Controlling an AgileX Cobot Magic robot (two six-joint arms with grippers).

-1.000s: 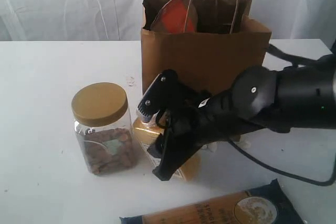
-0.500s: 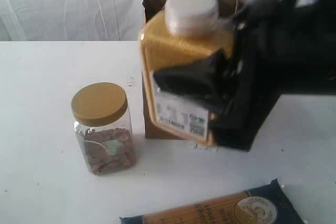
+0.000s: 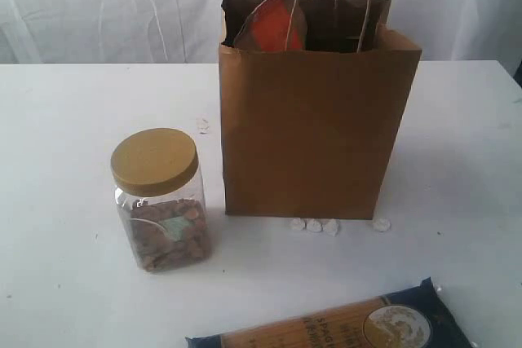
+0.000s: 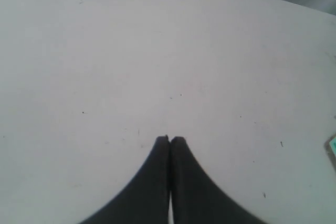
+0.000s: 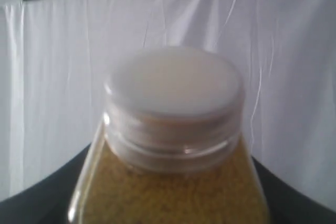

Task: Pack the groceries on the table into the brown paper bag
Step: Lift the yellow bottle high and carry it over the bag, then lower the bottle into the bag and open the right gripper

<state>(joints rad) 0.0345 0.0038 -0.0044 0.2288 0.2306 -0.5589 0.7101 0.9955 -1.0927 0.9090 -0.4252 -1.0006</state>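
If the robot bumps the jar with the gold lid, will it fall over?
Probably not: the jar stands upright on a wide base, its filling sitting low, so it would likely slide. Its smooth clear sides may be slippery to grip.

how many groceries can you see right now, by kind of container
jar: 1
bottle: 1
pouch: 1
packet: 1
total: 4
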